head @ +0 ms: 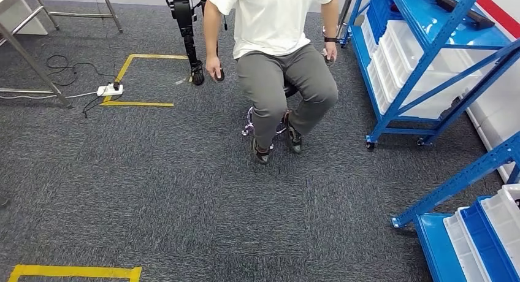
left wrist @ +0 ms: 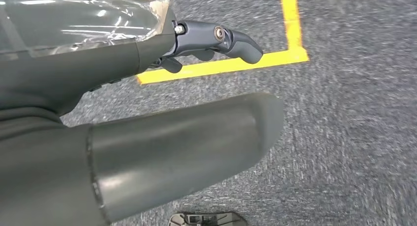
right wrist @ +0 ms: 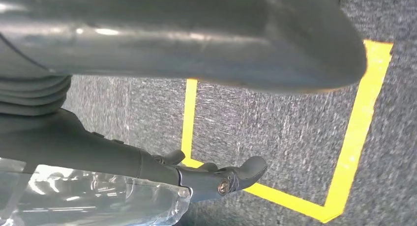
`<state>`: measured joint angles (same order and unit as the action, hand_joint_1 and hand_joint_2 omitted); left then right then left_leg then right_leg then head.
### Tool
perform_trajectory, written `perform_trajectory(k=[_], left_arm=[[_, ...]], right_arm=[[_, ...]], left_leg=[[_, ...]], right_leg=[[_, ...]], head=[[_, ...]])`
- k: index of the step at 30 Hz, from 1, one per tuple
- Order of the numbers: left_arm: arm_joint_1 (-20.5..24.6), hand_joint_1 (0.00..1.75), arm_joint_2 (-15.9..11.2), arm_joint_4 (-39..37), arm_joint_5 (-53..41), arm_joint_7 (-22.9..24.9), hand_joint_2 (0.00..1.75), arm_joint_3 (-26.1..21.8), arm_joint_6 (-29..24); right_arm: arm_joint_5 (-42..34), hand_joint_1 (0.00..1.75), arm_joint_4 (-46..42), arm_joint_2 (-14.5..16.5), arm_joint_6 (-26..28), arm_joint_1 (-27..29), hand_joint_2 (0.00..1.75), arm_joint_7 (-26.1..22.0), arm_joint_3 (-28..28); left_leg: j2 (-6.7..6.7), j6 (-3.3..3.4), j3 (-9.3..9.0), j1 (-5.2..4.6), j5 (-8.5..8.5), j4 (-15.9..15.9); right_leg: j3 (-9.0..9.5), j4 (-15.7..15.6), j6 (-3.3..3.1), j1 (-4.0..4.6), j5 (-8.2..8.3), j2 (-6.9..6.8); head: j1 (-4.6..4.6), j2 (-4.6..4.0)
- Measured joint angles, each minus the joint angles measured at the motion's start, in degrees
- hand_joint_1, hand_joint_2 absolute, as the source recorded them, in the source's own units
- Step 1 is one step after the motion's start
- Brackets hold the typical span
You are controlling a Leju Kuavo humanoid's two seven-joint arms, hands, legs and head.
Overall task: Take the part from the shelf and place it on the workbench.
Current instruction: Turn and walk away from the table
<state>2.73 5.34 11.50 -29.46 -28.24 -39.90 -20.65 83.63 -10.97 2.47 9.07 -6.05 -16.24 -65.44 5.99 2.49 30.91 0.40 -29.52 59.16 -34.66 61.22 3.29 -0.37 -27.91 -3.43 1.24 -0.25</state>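
carpet (head: 153,171): speckled dark grey | floor tape (head: 73,272): yellow | shelf frame (head: 429,55): blue | bins (head: 398,55): white | person's shirt (head: 270,15): white | trousers (head: 282,80): grey | power strip (head: 110,90): white

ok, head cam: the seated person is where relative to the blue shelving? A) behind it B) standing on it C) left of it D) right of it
C: the person sits on a stool on the grey carpet, and the blue shelving with its white bins stands to the right of them in the head view.
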Motion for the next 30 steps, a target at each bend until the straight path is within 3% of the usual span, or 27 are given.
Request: perform_trajectory(k=[2, 3, 4, 6, 8, 10, 11, 12, 14, 15, 17, 18, 19, 20, 22, 23, 25, 26, 27, 28, 30], left_arm=[[-0.05, 0.0, -0.22, 0.0, -0.21, -0.03, 0.0, 0.15, 0.14], [0.02, 0.0, -0.27, 0.0, -0.46, -0.01, 0.0, 0.32, 0.15], [0.14, 0.0, -0.36, 0.01, -0.96, 0.09, 0.0, 0.59, 0.24], [0.22, 0.0, -0.51, 0.03, -2.68, 0.27, 0.0, 1.44, 1.12], [-0.19, 0.0, -0.69, 0.01, -4.77, -0.03, 0.0, 2.57, 3.39], [-0.65, 0.0, -0.79, -0.03, -6.25, -0.69, 0.0, 3.7, 5.39], [-0.77, 0.0, -0.84, -0.04, -6.64, -0.91, 0.0, 4.11, 5.77], [-0.82, 0.0, -0.9, -0.04, -6.87, -1.01, 0.0, 4.41, 5.82], [-0.84, 0.0, -1.13, -0.05, -7.14, -0.7, 0.0, 4.76, 5.61], [-0.86, 0.0, -1.23, -0.07, -7.13, -0.52, 0.0, 4.84, 5.4], [-0.81, 0.0, -1.33, -0.08, -6.56, -0.5, 0.0, 4.79, 4.73], [-0.76, 0.0, -1.34, -0.07, -6.21, -0.68, 0.0, 4.68, 4.36], [-0.69, 0.0, -1.33, -0.05, -5.89, -0.86, 0.0, 4.55, 4.07], [-0.69, 0.0, -1.32, -0.04, -5.69, -1.01, 0.0, 4.42, 3.89], [-0.85, 0.0, -1.3, -0.04, -5.45, -1.14, 0.0, 4.16, 3.74], [-0.97, 0.0, -1.33, -0.04, -5.29, -1.22, 0.0, 4.03, 3.65], [-1.08, 0.0, -1.34, -0.03, -4.04, -1.85, 0.0, 3.45, 3.13], [-1.05, 0.0, -1.31, -0.02, -3.13, -2.39, 0.0, 2.91, 2.64], [-1.0, 0.0, -1.24, 0.0, -2.33, -2.98, 0.0, 2.29, 1.95], [-0.96, 0.0, -1.16, 0.02, -1.87, -3.47, 0.44, 1.73, 1.23], [-0.93, 0.0, -1.08, 0.07, -1.82, -4.34, 1.31, 0.98, -0.03]], right_arm=[[-0.09, 0.0, -0.01, -0.08, -0.03, -0.17, 0.0, 0.0, 0.0], [-0.23, 0.0, -0.02, -0.17, -0.14, -0.19, 0.0, 0.01, 0.0], [-0.51, 0.0, -0.02, -0.28, -0.42, -0.13, 0.0, 0.03, -0.04], [-1.29, 0.0, -0.02, -0.44, -1.57, -0.03, 0.0, -0.06, -0.16], [-1.78, 0.0, -0.02, -0.54, -2.71, -0.08, 0.0, -0.64, -0.26], [-1.93, 0.0, -0.02, -0.72, -2.92, 0.06, 0.0, -1.41, -0.29], [-2.09, 0.0, -0.02, -0.86, -2.81, 0.26, 0.0, -1.78, -0.31], [-2.3, 0.0, -0.02, -1.02, -2.7, 0.46, 0.0, -2.14, -0.33], [-3.14, 0.0, -0.03, -1.41, -2.52, 0.72, 0.0, -3.24, -0.51], [-3.7, 0.0, -0.03, -1.6, -2.34, 0.74, 0.0, -3.79, -0.69], [-4.99, 0.0, -0.04, -1.95, -1.91, 0.86, 0.0, -4.66, -1.3], [-5.48, 0.0, -0.04, -2.08, -1.79, 0.99, 0.0, -4.86, -1.65], [-5.83, 0.0, -0.04, -2.19, -1.74, 1.17, 0.0, -4.99, -2.0], [-6.04, 0.0, -0.04, -2.28, -1.73, 1.32, 0.0, -5.05, -2.32], [-6.2, 0.0, -0.04, -2.38, -1.7, 1.3, 0.0, -5.11, -2.74], [-6.25, 0.0, -0.04, -2.39, -1.69, 1.19, 0.0, -5.13, -2.88], [-6.38, 0.0, -0.03, -2.32, -1.68, 1.16, 0.0, -5.04, -3.13], [-6.4, 0.0, -0.03, -2.27, -1.67, 1.27, 0.0, -4.91, -3.25], [-6.41, 0.0, -0.02, -2.22, -1.63, 1.38, 0.0, -4.72, -3.36], [-6.41, 0.0, -0.02, -2.2, -1.56, 1.45, 0.0, -4.55, -3.43], [-6.65, 0.0, -0.03, -2.12, -1.28, 1.34, 0.0, -4.35, -3.56]], left_leg=[[1.25, -0.75, -0.48, -0.09, -0.51, -0.07], [2.01, -1.16, -0.78, -0.06, -0.74, -0.17], [1.99, -1.56, -1.02, 0.15, -0.99, -0.07], [-0.93, -2.09, -0.52, 0.52, -2.76, 2.04], [-4.98, -2.27, 2.31, 0.73, -6.61, 8.46], [-6.13, -2.38, 5.53, 0.78, -8.87, 14.52], [-6.21, -2.44, 6.02, 0.83, -8.11, 14.82], [-6.34, -2.5, 5.46, 0.95, -6.2, 12.87], [-7.81, -2.6, 2.63, 1.26, -1.8, 5.69], [-8.76, -2.48, 1.55, 1.33, -0.56, 2.93], [-9.56, -1.89, 0.93, 0.97, -0.27, 1.2], [-9.09, -1.36, 0.86, 0.78, -0.14, 0.95], [-8.39, -0.8, 0.74, 0.66, 0.04, 0.74], [-7.74, -0.2, 0.52, 0.6, 0.26, 0.44], [-6.13, 0.62, 0.17, 0.57, 0.7, -0.11], [-5.3, 0.76, 0.09, 0.46, 0.74, -0.18], [-3.57, 0.75, 0.22, 0.3, 0.69, -0.17], [-2.79, 0.69, 0.23, 0.26, 0.62, -0.16], [-2.03, 0.58, 0.17, 0.24, 0.52, -0.16], [-1.3, 0.41, 0.04, 0.24, 0.38, -0.16], [0.06, -0.22, -0.44, 0.05, -0.08, -0.18]], right_leg=[[1.22, -2.8, -0.96, 0.6, 1.09, -1.59], [1.16, -2.96, -1.42, 0.88, 1.24, -1.11], [1.3, -3.18, -1.94, 0.48, 1.43, -0.21], [1.83, -3.63, -2.98, -0.13, 1.85, 1.37], [2.05, -3.74, -3.7, -0.27, 2.09, 3.06], [2.02, -3.65, -3.86, -0.08, 2.1, 5.02], [2.05, -3.56, -3.85, -0.04, 2.09, 6.02], [2.09, -3.42, -3.82, -0.07, 2.07, 6.99], [2.08, -3.0, -3.54, -0.13, 1.93, 8.86], [1.95, -2.74, -3.28, -0.03, 1.8, 9.64], [1.35, -2.63, -2.57, 0.2, 1.71, 10.8], [1.02, -2.7, -2.15, 0.26, 1.73, 11.32], [0.8, -2.62, -1.81, 0.2, 1.75, 11.26], [0.41, -1.9, -1.59, 0.2, 1.37, 10.14], [-1.91, 2.88, -1.63, 0.15, -1.1, 6.49], [-3.93, 6.74, -1.7, 0.08, -2.88, 4.94], [-7.19, 13.03, -1.36, -0.2, -5.08, 4.17], [-7.28, 13.25, -0.93, -0.31, -4.84, 4.06], [-6.07, 10.97, -0.41, -0.38, -3.75, 3.75], [-3.83, 6.77, 0.06, -0.43, -2.19, 2.9], [-0.06, -0.46, 0.0, -0.12, 0.47, 0.32]], head=[[-0.03, -0.01], [-0.07, -0.01], [-0.17, -0.01], [-0.54, 0.0], [-1.1, 0.0], [-1.4, 0.01], [-1.45, 0.01], [-1.49, 0.01], [-1.63, 0.01], [-1.69, 0.01], [-1.66, 0.01], [-1.61, 0.01], [-1.53, 0.01], [-1.41, 0.01], [-0.86, 0.01], [-0.59, 0.01], [-0.3, 0.01], [-0.24, 0.01], [-0.14, 0.01], [-0.03, 0.01], [0.08, 0.0]])
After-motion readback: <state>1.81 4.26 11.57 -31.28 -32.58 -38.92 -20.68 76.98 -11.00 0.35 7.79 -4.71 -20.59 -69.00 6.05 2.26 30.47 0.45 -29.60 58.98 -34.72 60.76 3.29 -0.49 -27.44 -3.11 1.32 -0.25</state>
